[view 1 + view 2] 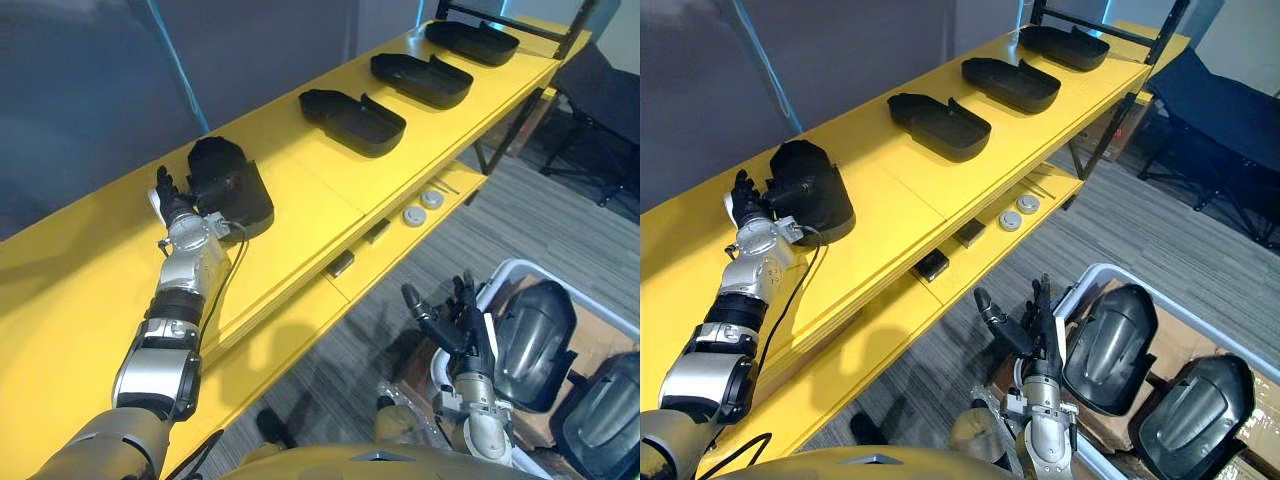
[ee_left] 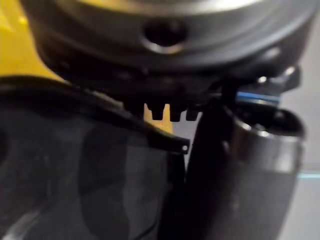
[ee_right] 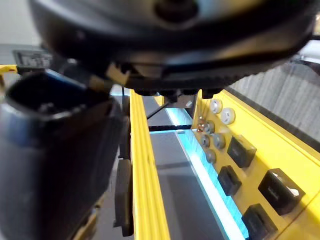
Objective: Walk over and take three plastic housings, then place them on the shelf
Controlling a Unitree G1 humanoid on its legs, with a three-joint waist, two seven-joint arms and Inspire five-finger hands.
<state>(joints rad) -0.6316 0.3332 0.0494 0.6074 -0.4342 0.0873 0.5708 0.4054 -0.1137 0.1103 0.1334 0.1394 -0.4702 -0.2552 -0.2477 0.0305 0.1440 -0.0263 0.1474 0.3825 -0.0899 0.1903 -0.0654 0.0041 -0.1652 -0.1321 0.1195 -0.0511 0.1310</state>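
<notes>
A dark plastic housing [image 1: 238, 185] lies hollow side up on the yellow shelf top [image 1: 300, 190]. My left hand [image 1: 178, 208] is at its near-left end, touching it, with its fingers [image 1: 741, 186] loosely spread beside it rather than closed round it. The left wrist view shows the housing's rim [image 2: 100, 115] close under the palm. Further along the shelf, three more black housings [image 1: 352, 120] [image 1: 420, 78] [image 1: 470, 40] lie hollow side up in a row. My right hand [image 1: 465, 325] hangs low over the floor, open and holding nothing.
A white bin [image 1: 520, 270] at the lower right holds two more dark housings [image 1: 535, 340] [image 1: 610, 420]. The lower yellow shelf [image 1: 440, 190] carries grey discs [image 1: 422, 207] and small black blocks [image 1: 342, 263]. A dark folding frame [image 1: 600, 90] stands on the carpet at the far right.
</notes>
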